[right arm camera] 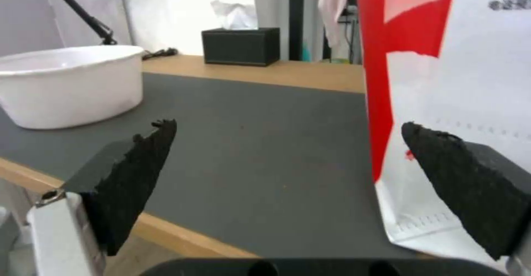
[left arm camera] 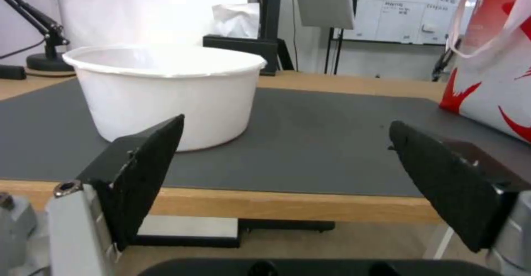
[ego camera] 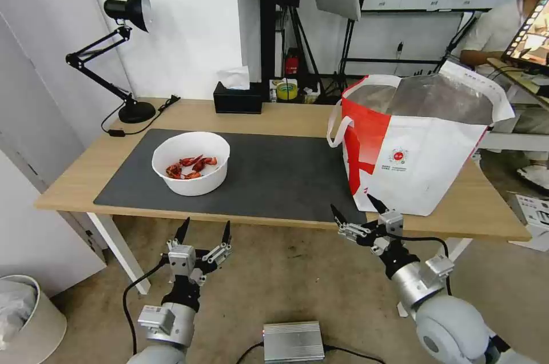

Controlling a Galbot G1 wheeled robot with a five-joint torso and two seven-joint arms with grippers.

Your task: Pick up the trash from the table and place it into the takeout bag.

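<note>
Evidently poised to begin, both the left gripper (ego camera: 204, 228) and right gripper (ego camera: 354, 210) hover spread wide and empty just short of the table (ego camera: 80, 178), whose mat carries the bowl of crayfish shells (ego camera: 190, 163) left of the gaping takeout bag (ego camera: 417, 152).

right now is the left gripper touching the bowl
Apart. In the head view the left gripper hangs open below the table edge, with bare mat between it and the bowl.
</note>
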